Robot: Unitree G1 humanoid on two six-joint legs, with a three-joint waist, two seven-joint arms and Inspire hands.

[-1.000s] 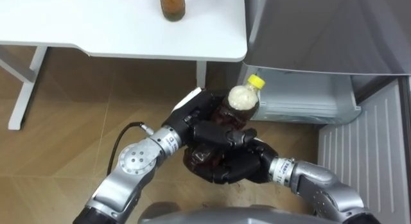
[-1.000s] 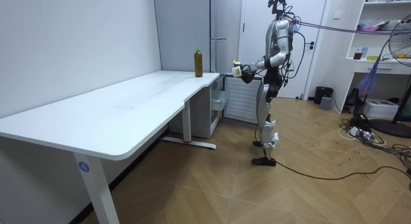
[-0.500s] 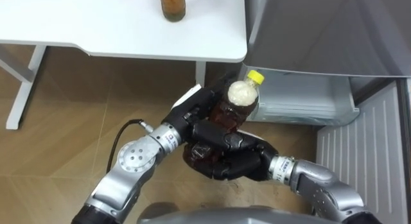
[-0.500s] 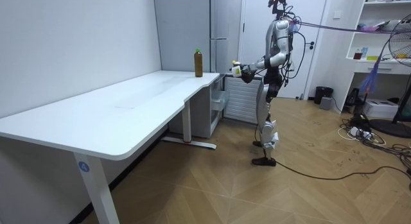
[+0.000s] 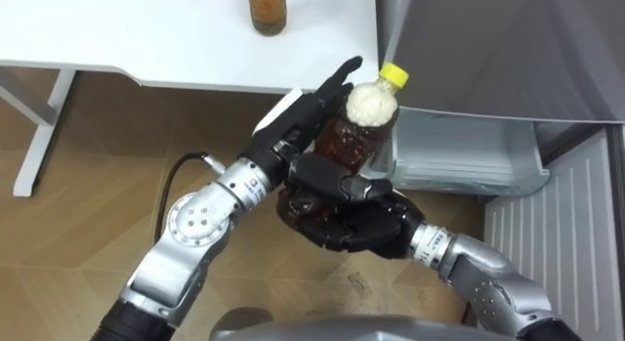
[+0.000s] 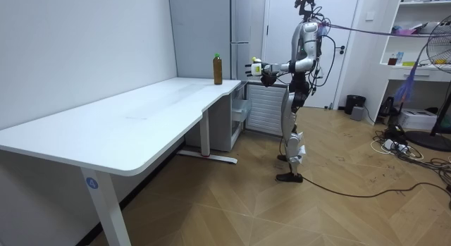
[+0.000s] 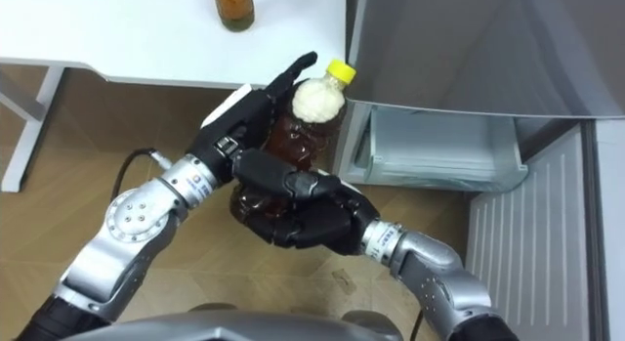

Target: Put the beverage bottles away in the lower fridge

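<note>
A dark-brown drink bottle (image 5: pixel 354 136) with a yellow cap was tilted in the air just off the white table's (image 5: pixel 146 48) corner. A second brown bottle (image 5: pixel 266 7) stood upright on that table, near the same corner.

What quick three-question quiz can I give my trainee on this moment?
1. True or false: the held bottle already lies in the fridge drawer.
2. The right hand grips the held bottle: A by its cap; B with fingers curled round its lower part; C not at all.
3. Fill in: the other bottle stands on the ___.
Key: 1 false; 2 B; 3 table.
</note>
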